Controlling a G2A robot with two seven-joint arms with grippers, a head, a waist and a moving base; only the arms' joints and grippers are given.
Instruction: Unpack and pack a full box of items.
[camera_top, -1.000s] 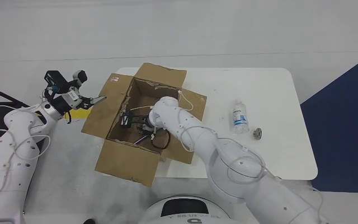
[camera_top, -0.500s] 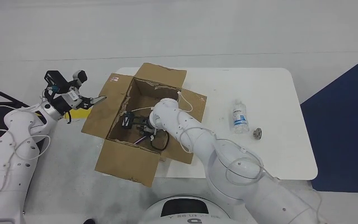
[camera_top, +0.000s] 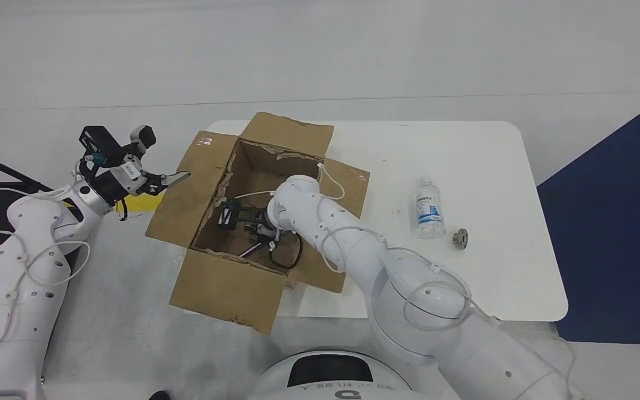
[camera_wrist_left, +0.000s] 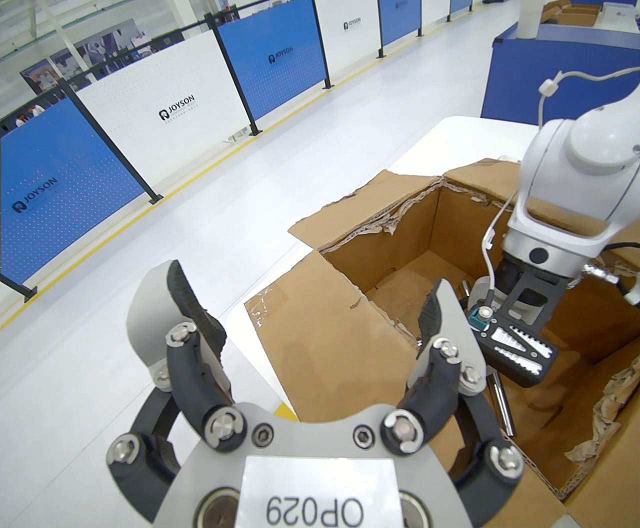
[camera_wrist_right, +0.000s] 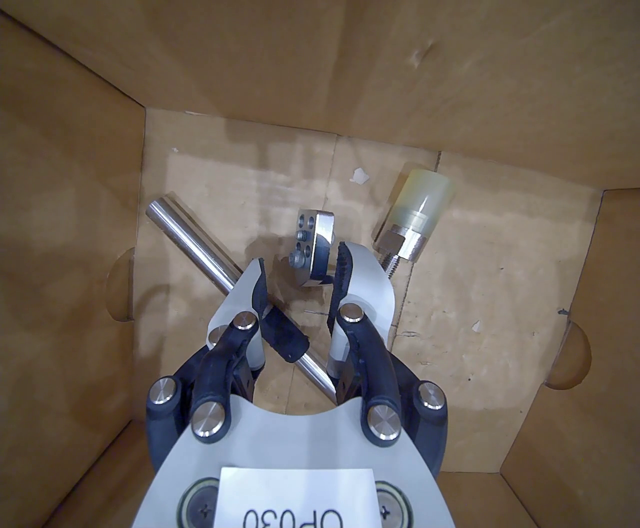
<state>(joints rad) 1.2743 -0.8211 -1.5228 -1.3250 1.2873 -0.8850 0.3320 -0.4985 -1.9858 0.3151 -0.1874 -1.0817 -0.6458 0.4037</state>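
Inside the box (camera_top: 225, 285) the right claw (camera_wrist_right: 300, 260) hangs spread over a block (camera_wrist_right: 317, 240); left claw (camera_wrist_left: 307, 280) gapes outside.

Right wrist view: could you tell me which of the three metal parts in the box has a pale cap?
The threaded fitting; the long rod and the small drilled block have no pale cap.

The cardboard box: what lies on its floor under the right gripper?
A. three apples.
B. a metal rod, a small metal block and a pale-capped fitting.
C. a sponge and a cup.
B: the right wrist view shows the metal rod, the small metal block and the pale-capped fitting on the cardboard box floor.
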